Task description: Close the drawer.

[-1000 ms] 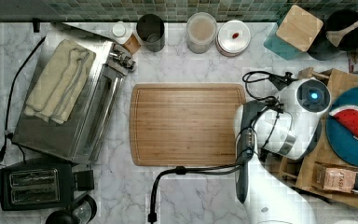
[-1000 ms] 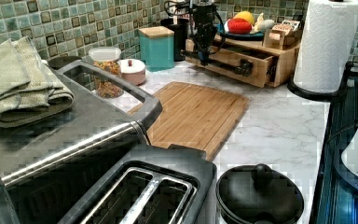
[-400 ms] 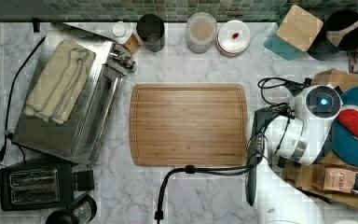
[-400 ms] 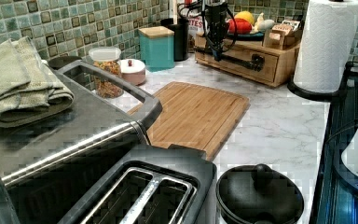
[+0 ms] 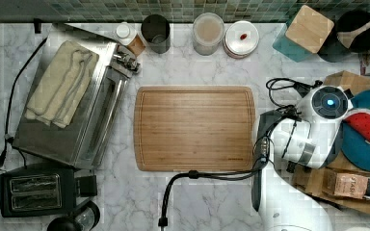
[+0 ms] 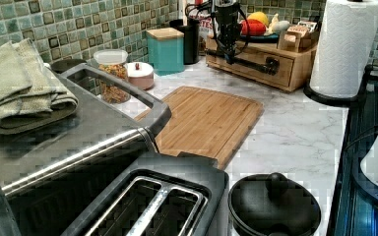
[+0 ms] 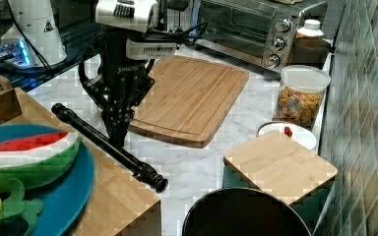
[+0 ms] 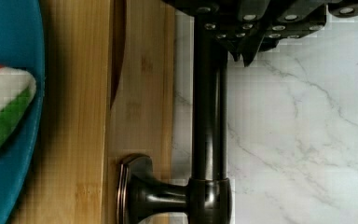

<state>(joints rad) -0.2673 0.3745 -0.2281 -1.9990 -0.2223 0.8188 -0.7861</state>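
Bamboo drawer sits nearly flush in its stand at the left view's far right, a thin gap showing. The gripper is nearly shut against the dark handle bar, seemingly gripping nothing. Pressed off-centre, it could slip off the bar.

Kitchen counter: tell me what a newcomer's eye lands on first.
The cutting board lies bare in the middle of the marble counter in the top view. At the top view's right, the gripper meets the dark bar handle of the drawer, whose stand carries a blue plate with a toy watermelon slice. A folded towel lies on the toaster oven at the top view's left.
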